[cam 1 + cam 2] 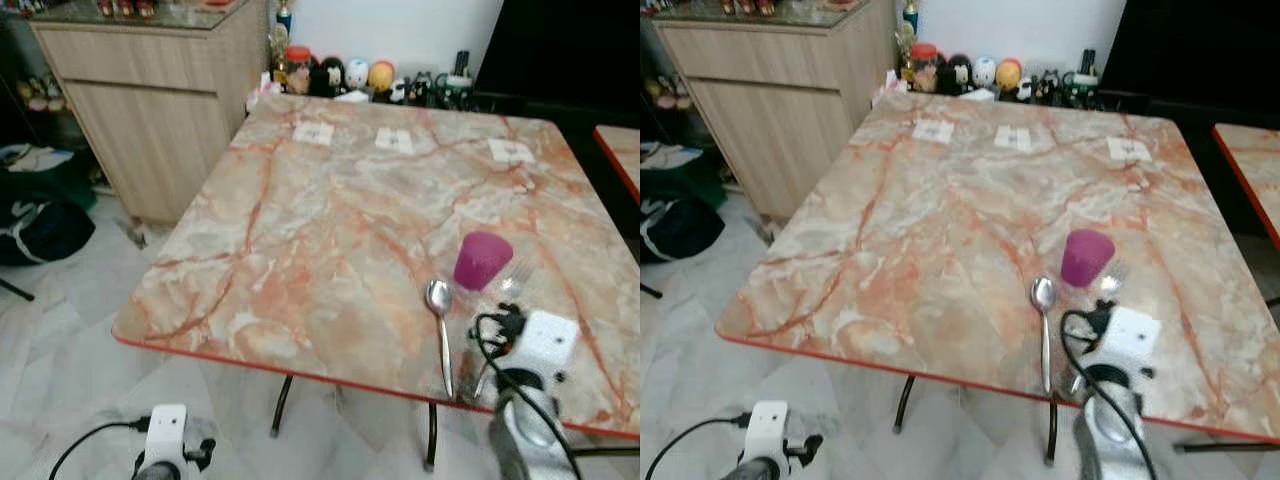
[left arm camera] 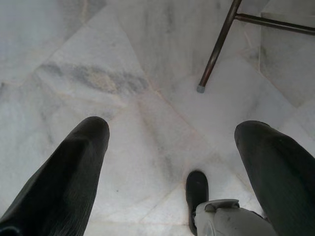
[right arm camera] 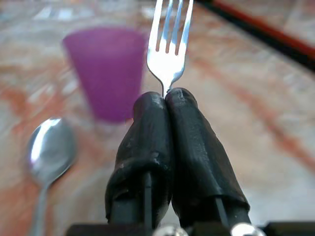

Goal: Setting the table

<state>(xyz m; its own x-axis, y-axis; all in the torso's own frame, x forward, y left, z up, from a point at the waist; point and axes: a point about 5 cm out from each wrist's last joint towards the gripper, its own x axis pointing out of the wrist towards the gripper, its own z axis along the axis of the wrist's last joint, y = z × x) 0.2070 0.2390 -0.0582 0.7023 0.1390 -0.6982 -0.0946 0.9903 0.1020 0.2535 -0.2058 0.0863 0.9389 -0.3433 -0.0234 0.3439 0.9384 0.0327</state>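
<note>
My right hand (image 3: 166, 93) is pinched tight on the fork (image 3: 170, 44) at its neck, tines pointing far, so I can lay it on the worktop (image 1: 330, 230) right of the spoon (image 1: 441, 320), near the purple cup (image 1: 482, 260). My left hand (image 2: 172, 147) hangs wide over the floor, idle.

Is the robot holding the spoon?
No, the right gripper is pinching the fork, while the spoon lies on the table beside the purple cup.
</note>
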